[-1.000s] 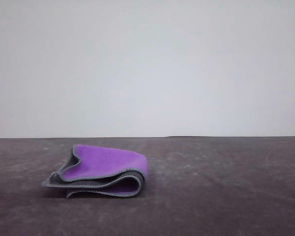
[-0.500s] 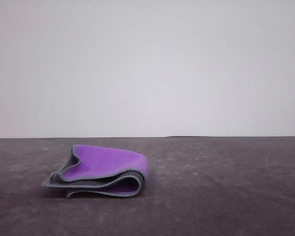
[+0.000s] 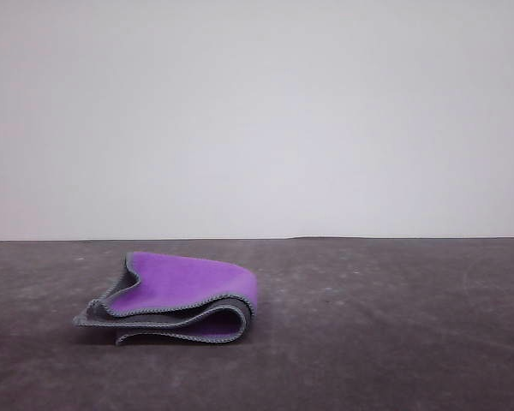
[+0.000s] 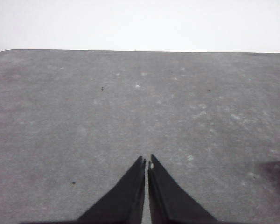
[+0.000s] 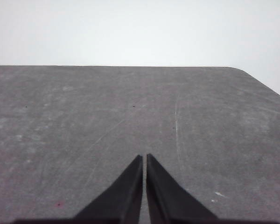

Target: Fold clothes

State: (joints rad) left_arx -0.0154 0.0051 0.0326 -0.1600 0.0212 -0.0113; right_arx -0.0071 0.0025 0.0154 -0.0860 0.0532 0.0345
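From the front, the cloth (image 3: pixel 176 298) lies on the dark worktop (image 3: pixel 394 325), folded over on itself into a loose bundle, purple face up, grey hem curling along the near edge, the layers gaping rather than flat. Judging from that, the fold looks made but not pressed, so your job now is to tidy it or leave it alone and stay clear

In the left wrist view, your left hand (image 4: pixel 146 163) is empty with its fingertips closed together above bare worktop. A dark sliver at the side edge of that view, off to one side of the hand, may be the cloth, but too little shows to be sure. If you go back in, part the fingertips before you reach the fabric, come in low along the open hemmed edge, and press the top layer down instead of pinching it, since a pinch would likely drag the bundle open

In the right wrist view, your right hand (image 5: pixel 144 158) is likewise closed on nothing, over scuffed worktop well apart from any fabric. Keep it parked there unless the layers need steadying; soft cloth slides easily
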